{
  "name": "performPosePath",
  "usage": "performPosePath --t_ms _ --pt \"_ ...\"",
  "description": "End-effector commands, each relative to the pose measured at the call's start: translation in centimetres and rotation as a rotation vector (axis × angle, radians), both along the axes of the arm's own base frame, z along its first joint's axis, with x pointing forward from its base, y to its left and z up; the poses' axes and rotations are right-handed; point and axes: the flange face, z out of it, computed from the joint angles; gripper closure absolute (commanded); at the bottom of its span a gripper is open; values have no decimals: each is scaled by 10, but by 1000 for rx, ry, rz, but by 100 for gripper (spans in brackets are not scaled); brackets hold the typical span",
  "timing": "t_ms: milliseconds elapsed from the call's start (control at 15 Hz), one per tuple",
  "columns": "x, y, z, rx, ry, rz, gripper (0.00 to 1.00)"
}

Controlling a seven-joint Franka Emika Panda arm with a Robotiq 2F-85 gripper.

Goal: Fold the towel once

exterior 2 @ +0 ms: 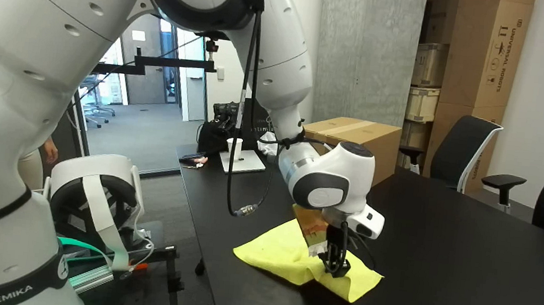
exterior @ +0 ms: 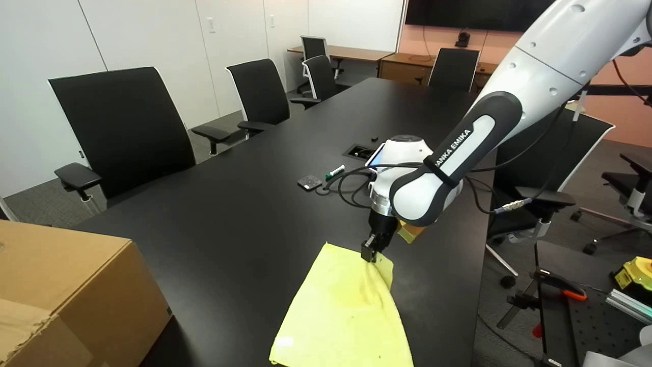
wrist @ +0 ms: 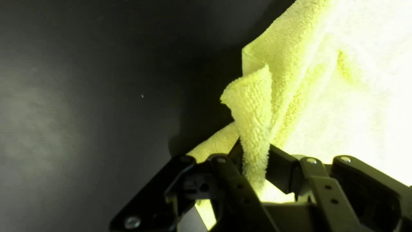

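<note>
Apparently near its edge, towel (exterior: 346, 311) between fingers (wrist: 281, 167), wide tabletop (exterior: 239, 239) alongside.

Both exterior views bright, fairly even light; soft dark shadow beside cardboard box (exterior: 119, 300). Wrist view: towel (wrist: 351, 129) blown out near-white on the right, dark shadow along its edge, hazy glare at left on tabletop (wrist: 38, 129), gripper (wrist: 256, 158) slightly soft.

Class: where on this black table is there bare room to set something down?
In an exterior view, the black table is bare between the brown cardboard box and the yellow-green cloth towel, and between the towel and the table's right-hand edge. Crowded: around the black gripper pinching the towel, and by the flat dark device and white-green marker.
</note>
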Motion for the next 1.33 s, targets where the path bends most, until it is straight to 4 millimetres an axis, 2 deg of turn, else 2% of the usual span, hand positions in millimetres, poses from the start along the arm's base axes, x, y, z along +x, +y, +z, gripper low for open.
performPosePath --t_ms 0,200,400,733,800,933,1067,1267 --pt "28 18 9 -25 -65 11 91" --pt "45 39 9 -69 -96 68 91" --pt "64 57 0 -150 -137 114 91" --pt "97 67 -17 -293 -211 99 90" --pt "102 67 -18 -309 -224 87 64" --pt "110 67 -17 -331 -250 63 58" --pt "116 67 -12 -337 -272 42 42" --pt "120 71 8 -328 -293 14 20"
